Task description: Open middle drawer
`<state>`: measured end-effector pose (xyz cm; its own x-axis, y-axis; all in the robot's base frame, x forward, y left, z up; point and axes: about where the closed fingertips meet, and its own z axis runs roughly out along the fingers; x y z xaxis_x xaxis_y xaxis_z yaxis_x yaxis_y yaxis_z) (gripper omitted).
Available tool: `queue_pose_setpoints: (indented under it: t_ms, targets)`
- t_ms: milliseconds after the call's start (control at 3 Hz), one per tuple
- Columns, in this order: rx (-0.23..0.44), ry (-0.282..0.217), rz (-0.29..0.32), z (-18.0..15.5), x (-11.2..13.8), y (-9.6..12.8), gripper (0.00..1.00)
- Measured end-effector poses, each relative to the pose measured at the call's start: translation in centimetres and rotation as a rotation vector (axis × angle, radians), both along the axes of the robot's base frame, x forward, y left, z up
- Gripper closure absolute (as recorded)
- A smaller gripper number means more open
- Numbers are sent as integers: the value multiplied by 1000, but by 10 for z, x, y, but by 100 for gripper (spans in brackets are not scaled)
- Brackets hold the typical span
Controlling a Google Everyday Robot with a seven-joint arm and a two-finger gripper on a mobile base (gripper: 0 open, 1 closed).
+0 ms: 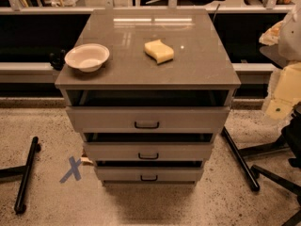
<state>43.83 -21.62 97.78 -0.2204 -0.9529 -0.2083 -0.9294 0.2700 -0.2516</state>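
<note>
The grey cabinet (146,72) has three stacked drawers. The middle drawer (117,150) is a low grey front with a small black pull handle (148,156) at its centre. It sits in line with the drawer above (108,119) and the one below (117,174), and none of its inside shows. A dark gap runs above each front. My gripper is in view. White, cream and dark grey parts of my arm (287,86) and gripper show at the right edge, level with the cabinet top and well away from the handle.
A white bowl (87,57) and a yellow sponge (159,51) lie on the cabinet top. A blue tape X (72,168) marks the floor at left. Black chair legs lie at left (26,173) and right (240,159). A long counter runs behind.
</note>
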Motion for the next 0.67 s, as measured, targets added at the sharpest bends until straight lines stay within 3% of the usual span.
queue_pose_setpoints:
  t_ms: [333, 667]
  targets:
    - [0, 0, 0, 0, 0, 0, 0]
    - [32, 39, 22, -16, -1, 3, 0]
